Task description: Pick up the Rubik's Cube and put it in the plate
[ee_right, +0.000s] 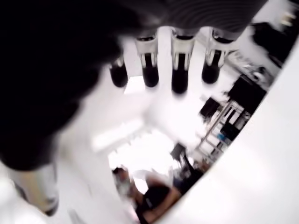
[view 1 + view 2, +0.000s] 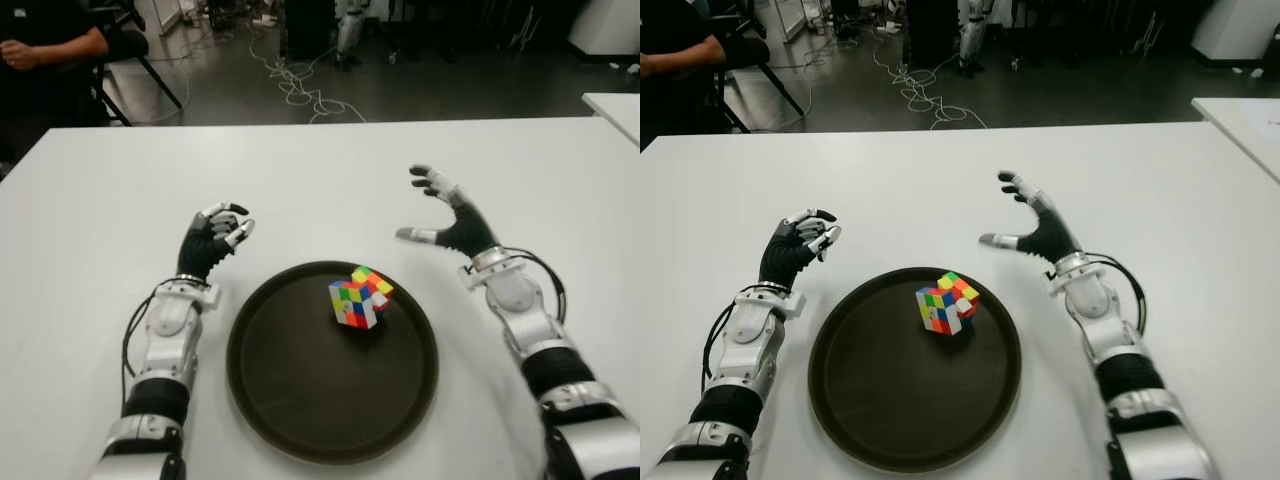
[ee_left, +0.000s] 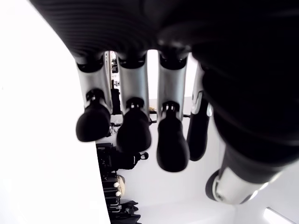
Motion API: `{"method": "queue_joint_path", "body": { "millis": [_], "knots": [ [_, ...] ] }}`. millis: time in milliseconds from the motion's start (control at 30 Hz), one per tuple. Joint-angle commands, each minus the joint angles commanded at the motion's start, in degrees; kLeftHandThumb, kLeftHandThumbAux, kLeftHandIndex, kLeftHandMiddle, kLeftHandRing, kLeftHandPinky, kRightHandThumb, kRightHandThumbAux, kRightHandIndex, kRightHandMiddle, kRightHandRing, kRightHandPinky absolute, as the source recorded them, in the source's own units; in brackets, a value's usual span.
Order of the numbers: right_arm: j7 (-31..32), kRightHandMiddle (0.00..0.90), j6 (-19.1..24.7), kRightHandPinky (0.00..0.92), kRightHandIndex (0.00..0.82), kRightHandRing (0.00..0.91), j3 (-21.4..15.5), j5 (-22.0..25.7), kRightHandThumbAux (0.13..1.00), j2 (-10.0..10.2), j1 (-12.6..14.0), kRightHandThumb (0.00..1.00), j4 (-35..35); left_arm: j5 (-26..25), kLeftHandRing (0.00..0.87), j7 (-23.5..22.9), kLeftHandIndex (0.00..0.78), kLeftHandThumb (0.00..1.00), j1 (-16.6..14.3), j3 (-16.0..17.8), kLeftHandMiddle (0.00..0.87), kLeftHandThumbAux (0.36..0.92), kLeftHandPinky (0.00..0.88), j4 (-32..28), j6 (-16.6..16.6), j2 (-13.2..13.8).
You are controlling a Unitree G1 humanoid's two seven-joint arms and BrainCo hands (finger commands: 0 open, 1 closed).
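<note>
The Rubik's Cube [image 2: 360, 297] lies inside the round dark plate [image 2: 290, 400], in its far half, tipped onto an edge with its layers twisted. Nothing touches it. My right hand [image 2: 418, 207] hovers over the white table [image 2: 330, 180] just beyond the plate's right rim, fingers [image 1: 180, 70] spread wide and empty. My left hand [image 2: 228, 226] shows left of the plate, its fingers [image 3: 133, 133] loosely bent and holding nothing.
The plate sits near the table's front edge between my two arms. A seated person [image 2: 45, 45] is past the far left corner. Cables [image 2: 300, 85] lie on the floor behind. The corner of another white table [image 2: 615, 105] shows at the right.
</note>
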Motion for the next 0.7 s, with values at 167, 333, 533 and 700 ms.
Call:
{"method": "queue_joint_path", "body": {
  "millis": [167,333,533,700],
  "knots": [
    [-2.15,0.317,9.43,0.434,0.217,0.367,-2.35,2.71,0.76,0.82,-1.2,0.0,-1.47,-0.64,0.765,-0.56,0.435,0.691,0.0,0.15,0.761,0.717,0.742,-0.09,0.33,-0.16],
    [-4.5,0.371,12.73,0.501,0.246,0.435,-2.01,1.41,0.796,2.0,-0.89,0.0,-4.1,-0.88,0.768,-0.87,0.435,0.69,-0.06,0.27,0.765,0.716,0.743,-0.09,0.26,-0.21],
    [-6.01,0.406,12.2,0.519,0.266,0.469,-0.91,-1.87,0.808,2.3,0.63,0.0,-7.29,-0.75,0.769,-0.55,0.435,0.689,-0.17,0.21,0.765,0.717,0.747,0.02,0.26,-0.18],
    [-6.12,0.424,11.93,0.535,0.271,0.485,-1.04,-3.01,0.815,2.58,0.88,0.003,-8.1,-0.82,0.771,-0.43,0.435,0.69,-0.2,0.28,0.763,0.717,0.751,-0.11,0.53,-0.15]
  ]
}}
